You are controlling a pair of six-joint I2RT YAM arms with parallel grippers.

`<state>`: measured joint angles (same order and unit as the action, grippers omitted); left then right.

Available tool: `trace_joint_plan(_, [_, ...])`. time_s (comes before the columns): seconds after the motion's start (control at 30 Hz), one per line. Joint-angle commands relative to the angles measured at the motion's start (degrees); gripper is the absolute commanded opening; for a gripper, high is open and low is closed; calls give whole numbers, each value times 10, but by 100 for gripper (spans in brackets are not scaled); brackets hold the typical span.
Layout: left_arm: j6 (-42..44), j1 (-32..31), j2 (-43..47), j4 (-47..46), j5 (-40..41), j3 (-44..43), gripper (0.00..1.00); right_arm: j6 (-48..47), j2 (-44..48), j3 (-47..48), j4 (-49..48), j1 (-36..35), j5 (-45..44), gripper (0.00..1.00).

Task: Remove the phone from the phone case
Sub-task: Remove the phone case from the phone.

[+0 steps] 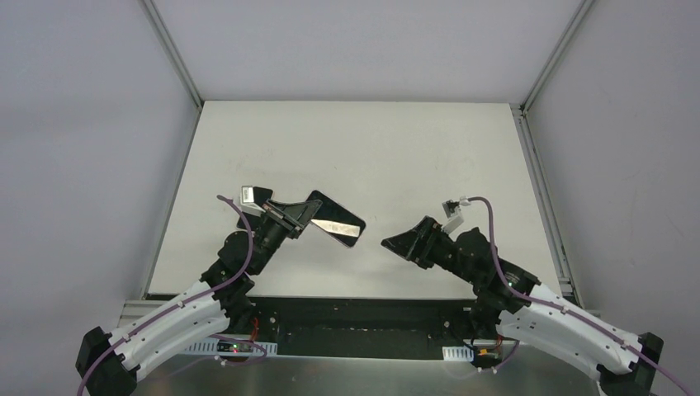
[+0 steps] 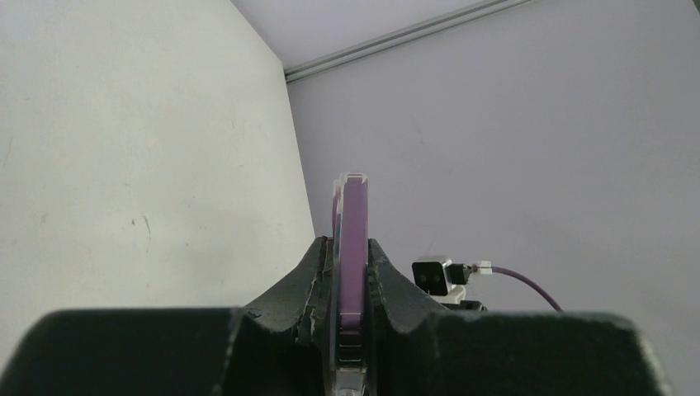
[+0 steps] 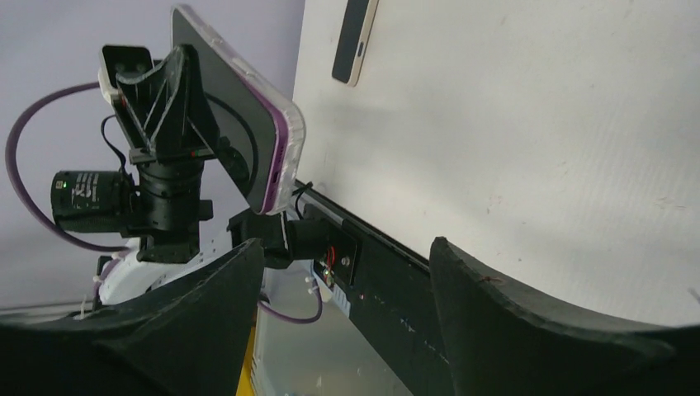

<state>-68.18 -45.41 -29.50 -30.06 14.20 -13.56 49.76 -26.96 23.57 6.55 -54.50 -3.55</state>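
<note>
The phone (image 3: pixel 221 103) sits inside its case (image 3: pixel 289 136), pinched by the left claw (image 2: pixel 351 252); the right claw (image 3: pixel 347 257), spread, grips nothing yet.

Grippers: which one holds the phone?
The left gripper, clamped on the edge of the cased phone; the right gripper stands open and empty, apart from it.
</note>
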Motion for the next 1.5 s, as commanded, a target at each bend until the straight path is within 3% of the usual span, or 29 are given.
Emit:
trace_joint_plan(0.0, [-18,-1,0,-52,-1,-20,0,22,-49,31,-60,-35,21,74])
trace_joint_plan(0.33, [-21,-1,17,-52,-18,-25,0,91,-101,-10,-209,-63,-25,61])
trace_joint_plan(0.57, [-19,-1,26,-52,-50,-30,0,82,-59,-13,-175,-63,-97,53])
trace_joint_plan(0.93, [-22,-1,19,-52,-76,-42,0,65,-88,21,-150,-63,-80,44])
trace_joint_plan(1.47, [-20,-1,22,-52,-71,-40,0,60,-82,21,-149,-63,-65,43])
